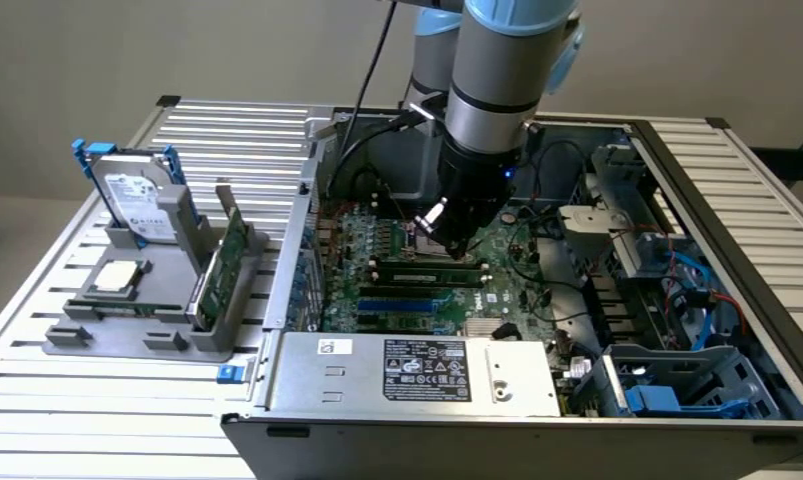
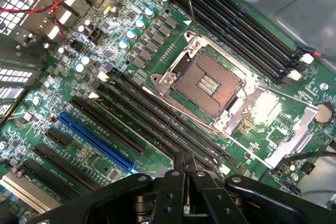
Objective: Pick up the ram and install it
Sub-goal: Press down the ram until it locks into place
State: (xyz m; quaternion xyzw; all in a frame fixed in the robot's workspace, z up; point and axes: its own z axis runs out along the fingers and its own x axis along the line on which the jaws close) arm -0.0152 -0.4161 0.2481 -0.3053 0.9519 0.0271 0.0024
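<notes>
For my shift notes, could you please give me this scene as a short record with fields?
gripper: shut, low over the motherboard inside the open case
nearest parts: empty CPU socket, black memory slots
held item: none
rack, exterior view's left: hard drive upright, expansion card upright

Exterior view: elevated, looking down at an angle into the open computer case [image 1: 535, 400] from some way off. Wrist view: close above the motherboard [image 2: 131, 40], facing down. Both share the CPU socket [image 2: 207, 82] area.
</notes>
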